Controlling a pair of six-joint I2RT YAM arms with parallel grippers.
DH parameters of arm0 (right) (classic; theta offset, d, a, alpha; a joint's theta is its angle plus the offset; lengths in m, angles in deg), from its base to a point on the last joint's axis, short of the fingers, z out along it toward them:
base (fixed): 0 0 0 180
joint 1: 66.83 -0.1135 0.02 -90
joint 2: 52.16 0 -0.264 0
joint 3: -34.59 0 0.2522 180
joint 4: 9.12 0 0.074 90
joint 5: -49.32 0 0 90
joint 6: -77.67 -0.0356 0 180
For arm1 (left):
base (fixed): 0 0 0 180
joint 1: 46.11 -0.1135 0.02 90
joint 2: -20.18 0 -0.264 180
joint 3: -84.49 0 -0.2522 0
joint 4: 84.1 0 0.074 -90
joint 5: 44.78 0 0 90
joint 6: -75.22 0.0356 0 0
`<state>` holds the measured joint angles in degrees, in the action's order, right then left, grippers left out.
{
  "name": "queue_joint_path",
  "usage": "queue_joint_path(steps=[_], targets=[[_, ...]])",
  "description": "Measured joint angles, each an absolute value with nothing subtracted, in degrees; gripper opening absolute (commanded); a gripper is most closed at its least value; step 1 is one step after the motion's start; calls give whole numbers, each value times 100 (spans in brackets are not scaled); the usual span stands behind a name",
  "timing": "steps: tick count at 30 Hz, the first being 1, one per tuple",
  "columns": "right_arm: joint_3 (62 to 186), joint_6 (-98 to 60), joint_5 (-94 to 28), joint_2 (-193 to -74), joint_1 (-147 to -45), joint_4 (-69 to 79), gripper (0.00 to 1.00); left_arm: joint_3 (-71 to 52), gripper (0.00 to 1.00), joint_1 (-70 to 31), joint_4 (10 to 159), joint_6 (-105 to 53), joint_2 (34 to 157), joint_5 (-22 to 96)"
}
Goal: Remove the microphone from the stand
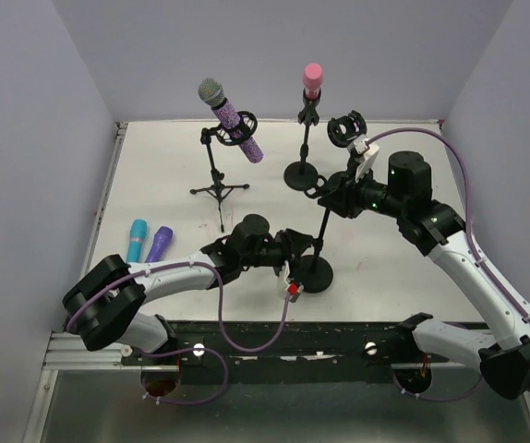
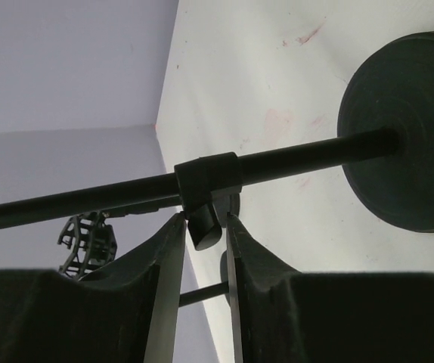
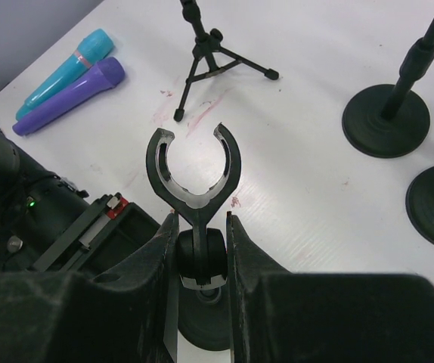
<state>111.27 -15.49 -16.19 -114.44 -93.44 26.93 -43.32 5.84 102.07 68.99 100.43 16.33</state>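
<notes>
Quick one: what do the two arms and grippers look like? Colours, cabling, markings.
Left arm and right arm: white links, bulky black joint housings, a purple cable along each. Green lights glow near the right wrist; a red tab sits by the left gripper. Fingers are black, flat, tapering.

1 overhead camera looks down; 2 close wrist cameras share the near stand (image 1: 322, 277) and table (image 1: 163, 166)
</notes>
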Motion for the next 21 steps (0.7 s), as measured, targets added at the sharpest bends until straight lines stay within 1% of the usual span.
queue_joint_path(steps=[1, 3, 4, 10, 14, 16, 18, 21], targets=[[11129, -1558, -1622, -11453, -9344, 2686, 1, -4332, 22, 588, 10224, 6910, 10063, 1627], [11129, -1562, -1630, -11453, -9344, 2682, 1, -4325, 3, 588, 10276, 6908, 10076, 1629], [11129, -1566, -1650, -11453, -9344, 2679, 1, -4325, 0, 588, 10285, 6857, 10076, 1636], [11131, -1658, -1777, -11453, -9305, 2651, 1, -4332, 0, 599, 10475, 6025, 10078, 1874], [11201, -1529, -1790, -11451, -9307, 2701, 1, -4115, 0, 610, 10338, 4735, 10078, 2011], [11310, -1374, -1799, -11448, -9307, 2734, 1, -3748, 0, 555, 9925, 3896, 10109, 2005], [11494, -1155, -1840, -11424, -9298, 2778, 1, -3064, 0, 448, 9341, 2672, 10305, 1966], [11802, -679, -1984, -11311, -9276, 2837, 1, -1980, 0, 175, 8799, 735, 10802, 1513]])
